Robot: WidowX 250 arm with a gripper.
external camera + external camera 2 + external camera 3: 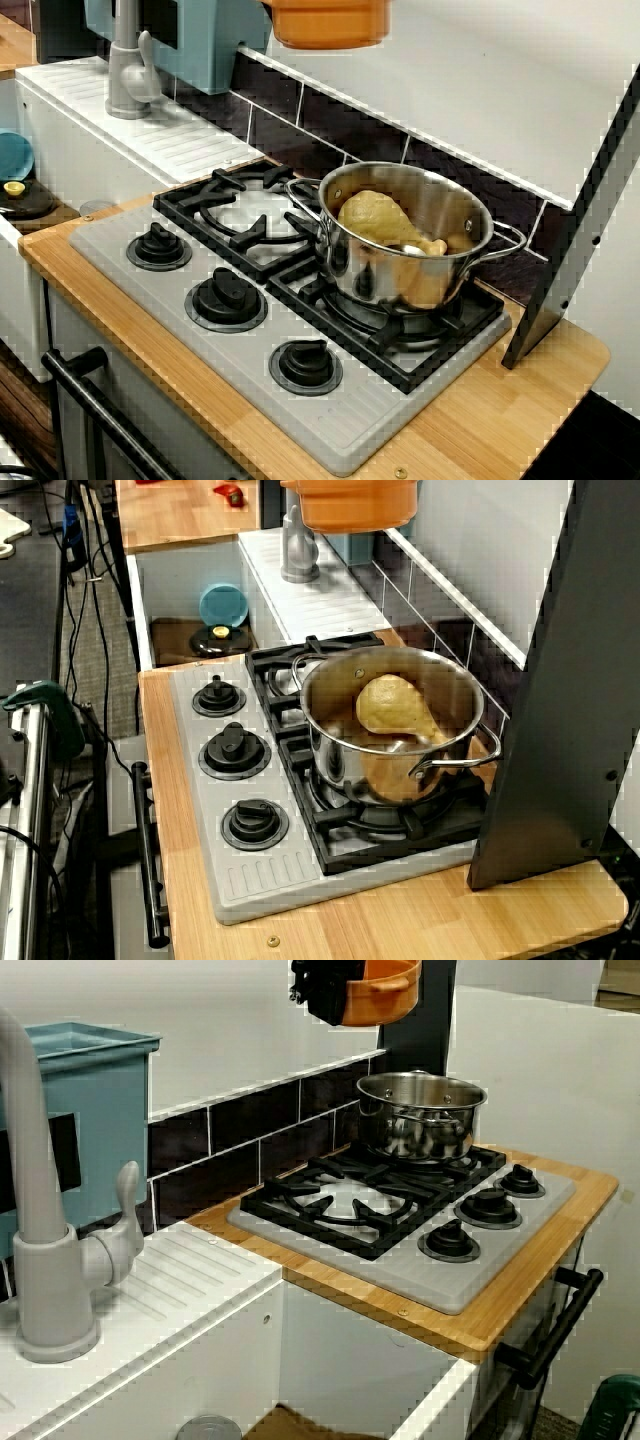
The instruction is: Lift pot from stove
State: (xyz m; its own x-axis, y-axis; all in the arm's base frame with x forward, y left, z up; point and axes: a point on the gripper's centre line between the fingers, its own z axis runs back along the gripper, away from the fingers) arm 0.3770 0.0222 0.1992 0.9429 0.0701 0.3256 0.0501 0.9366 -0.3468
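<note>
I see the big grey stove (pixel 330 420) set in the wooden counter (pixel 500 420). The left burner (pixel 250 215) at about 10 o'clock on the stove is bare. The shiny steel pot (pixel 405 240) sits on the right burner, at about 2 o'clock, with a toy chicken leg (pixel 385 222) inside.

The little orange pot (pixel 378 990) is up in the air at 12 o'clock, well above the stove and touching nothing below. So I think the lift is nearly done.

The black gripper (pixel 325 990) is at the pot's left side in the side view. I cannot tell how its fingers sit, but the pot hangs there, so they must be pinching it.

To do this well, I hold tight, keep the pot level and go up slowly, away from the tap (pixel 130 70).
</note>
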